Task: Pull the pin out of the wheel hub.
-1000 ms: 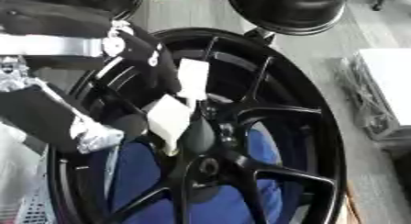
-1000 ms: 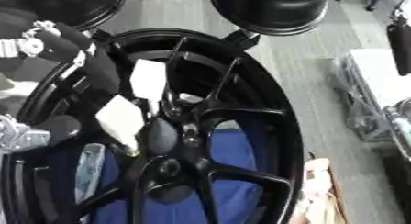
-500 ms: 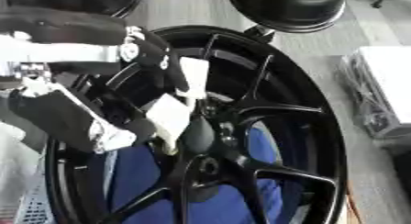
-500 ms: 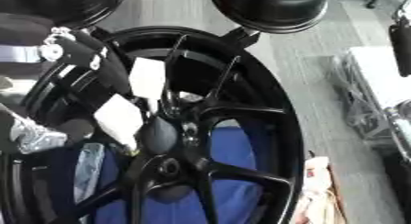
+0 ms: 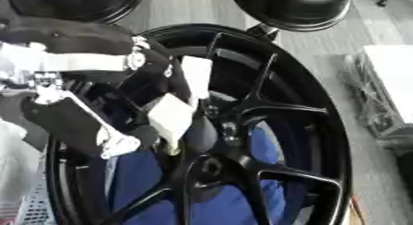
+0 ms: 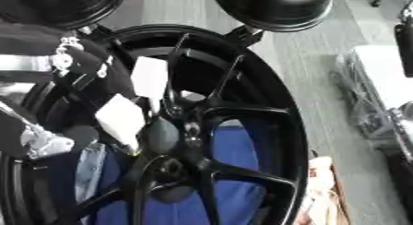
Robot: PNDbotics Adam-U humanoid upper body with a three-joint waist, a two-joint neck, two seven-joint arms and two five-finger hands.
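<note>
Nearest the camera, blue cloth (image 5: 234,205) shows through the lower gaps between the spokes of the black wheel (image 5: 322,127), which fills most of both views; its hub (image 5: 211,166) sits low and centre where the spokes meet, with a dark round opening in its middle; the pin itself cannot be made out among the black parts of the hub; just above and left of the hub the left hand (image 5: 161,104) comes in from the left side, black with silver joints, reaching in between two spokes; by its fingers (image 5: 171,117) are pale cream blocks on the wheel, one lying just left of the hub against a spoke and another (image 5: 196,75) higher up beside the next spoke, set apart from each other; whether the fingers hold anything between them cannot be told, since the spokes and the hand's own body hide the gap; the right hand shows in part at the right edge of the right eye view; to the right of the wheel rim lies grey floor (image 6: 322,72) with a pale box-like shape (image 5: 391,76) at the right edge; farthest off, at the top, two dark rounded objects (image 6: 274,7) stand just beyond the wheel's upper rim.
</note>
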